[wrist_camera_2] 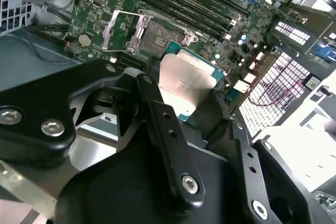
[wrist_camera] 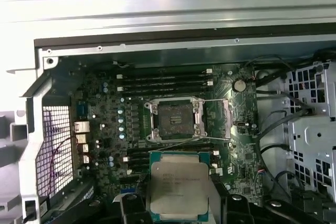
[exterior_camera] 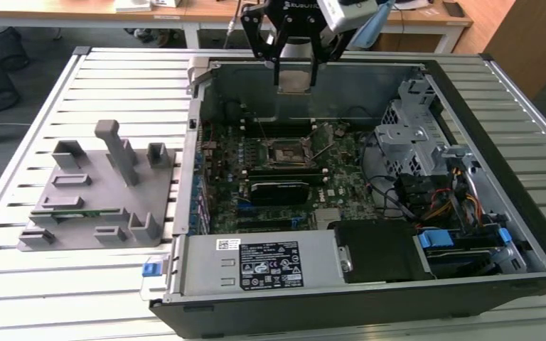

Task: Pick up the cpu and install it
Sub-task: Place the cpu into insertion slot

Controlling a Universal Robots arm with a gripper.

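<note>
The gripper pinches the cpu in its jaws, over the far side of the computer case (open socket below). A slip or tilt could bend the socket's pins.

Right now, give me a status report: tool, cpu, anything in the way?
One tool, shut on the cpu, above the open case. The cpu not yet in the socket; socket frame open, empty. Nothing seen between them.

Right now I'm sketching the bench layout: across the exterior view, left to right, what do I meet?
Grey plastic fixture → open CPU socket → metal drive cage → black case wall. Left out: the gripper holding the cpu, overlapping the socket's span.
</note>
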